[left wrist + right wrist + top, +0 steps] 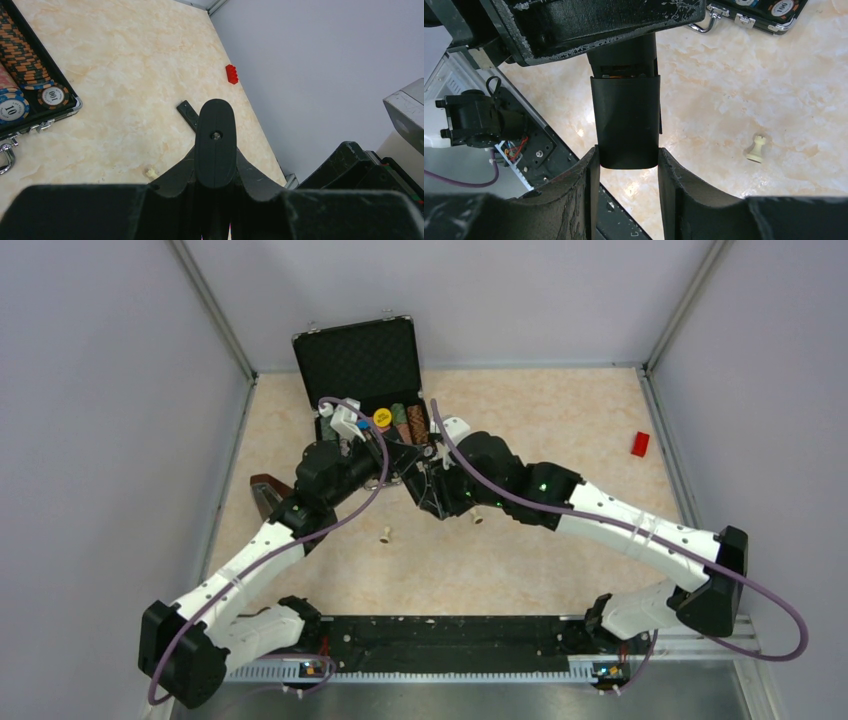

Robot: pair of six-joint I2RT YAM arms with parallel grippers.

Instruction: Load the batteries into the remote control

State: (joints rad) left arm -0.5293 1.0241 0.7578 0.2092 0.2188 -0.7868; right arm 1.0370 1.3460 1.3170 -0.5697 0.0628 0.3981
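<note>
At the near edge, both arms are seen bolted to a black rail (450, 640) and angled inward over the marbled table (560, 410). Just beyond, a cream chess piece (386, 535) is noted left of centre. A second cream piece (477, 519) lies to its right, apart from it.

At mid-table the remote control (215, 132) is held above the tabletop between the two grippers. The left gripper (215, 172) is clamped fully on one end of it, with the rounded black tip standing out past the jaws. The right gripper (627, 155) is set partly open, its fingers (591, 185) pressed on either side of the back cover (626, 120). The cover is seated over the remote body but not slid fully home. In the gap at its far edge a narrow orange strip of the batteries (621, 76) is visible inside the compartment; their number cannot be told.

A plain black bar (186, 112) is recorded lying flat on the table, partly hidden behind the remote in the left wrist view. A dark brown object (268, 490), not identifiable, is noted at the left edge.

Farther back, an open black case (355, 355) of poker chips is found against the rear wall, lid raised. A red brick (640, 444) lies well apart near the right wall.
</note>
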